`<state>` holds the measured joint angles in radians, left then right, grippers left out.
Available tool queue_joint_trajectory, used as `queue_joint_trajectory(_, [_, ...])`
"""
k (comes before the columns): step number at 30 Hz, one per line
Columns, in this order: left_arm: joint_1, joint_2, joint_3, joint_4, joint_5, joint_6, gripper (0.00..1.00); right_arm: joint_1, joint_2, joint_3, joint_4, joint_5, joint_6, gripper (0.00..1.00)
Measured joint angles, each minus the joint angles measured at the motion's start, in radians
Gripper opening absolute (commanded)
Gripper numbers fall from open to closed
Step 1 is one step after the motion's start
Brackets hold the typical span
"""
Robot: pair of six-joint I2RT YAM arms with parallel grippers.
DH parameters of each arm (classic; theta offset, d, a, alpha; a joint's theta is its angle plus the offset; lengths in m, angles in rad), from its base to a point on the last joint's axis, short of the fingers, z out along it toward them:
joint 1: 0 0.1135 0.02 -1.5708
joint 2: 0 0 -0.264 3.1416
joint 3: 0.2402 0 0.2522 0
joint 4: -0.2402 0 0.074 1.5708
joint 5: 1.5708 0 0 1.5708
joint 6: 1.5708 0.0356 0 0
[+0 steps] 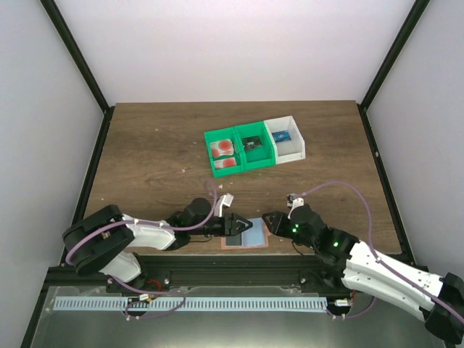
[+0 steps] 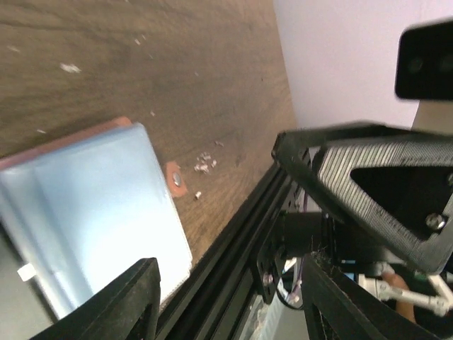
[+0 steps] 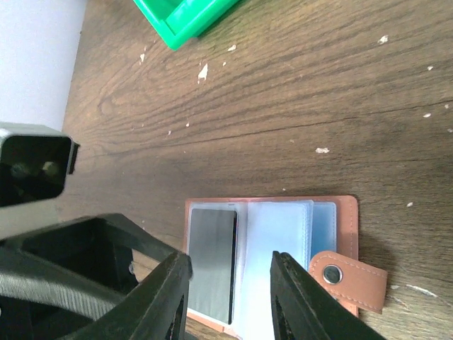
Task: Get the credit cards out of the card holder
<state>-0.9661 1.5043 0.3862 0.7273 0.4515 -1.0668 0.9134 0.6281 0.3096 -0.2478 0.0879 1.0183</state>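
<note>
The card holder [image 1: 250,237] lies open near the table's front edge, salmon-pink rim up, with blue-grey pocket panels [image 3: 283,248] and a snap tab [image 3: 347,276]. A dark grey card [image 3: 212,258] sits in its left pocket. Two pale credit cards with red blots [image 1: 223,150] lie in the green bin. My left gripper [image 1: 233,226] hovers at the holder's left side and is open; in its wrist view the gripper [image 2: 226,304] has nothing between the jaws and the holder [image 2: 99,205] is beside it. My right gripper [image 3: 230,297] stands open well above the holder's right end, empty.
A green bin [image 1: 246,161] with two compartments and a white bin [image 1: 293,148] stand together at mid-table; each holds small items. The black frame rail [image 2: 233,234] runs right along the holder's near side. Pale crumbs dot the wood [image 3: 203,71].
</note>
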Motion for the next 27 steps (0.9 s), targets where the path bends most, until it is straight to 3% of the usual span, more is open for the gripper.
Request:
queue_joint_trajectory(4, [0.044,-0.07,-0.042,-0.042,-0.04,0.009,0.41,0.0,0.052,0.006,0.022,-0.028,-0.001,0.33])
queue_joint_trajectory(11, [0.1,-0.205,-0.125,-0.147,-0.088,0.056,0.0,0.0,0.201,0.04,0.074,-0.109,-0.01,0.33])
queue_joint_trajectory(19, [0.111,-0.266,-0.175,-0.22,-0.117,0.096,0.0,0.015,0.335,0.066,0.179,-0.187,-0.013,0.3])
queue_joint_trajectory(27, [0.114,-0.162,-0.202,-0.197,-0.084,0.113,0.0,0.073,0.492,0.124,0.249,-0.225,-0.013,0.29])
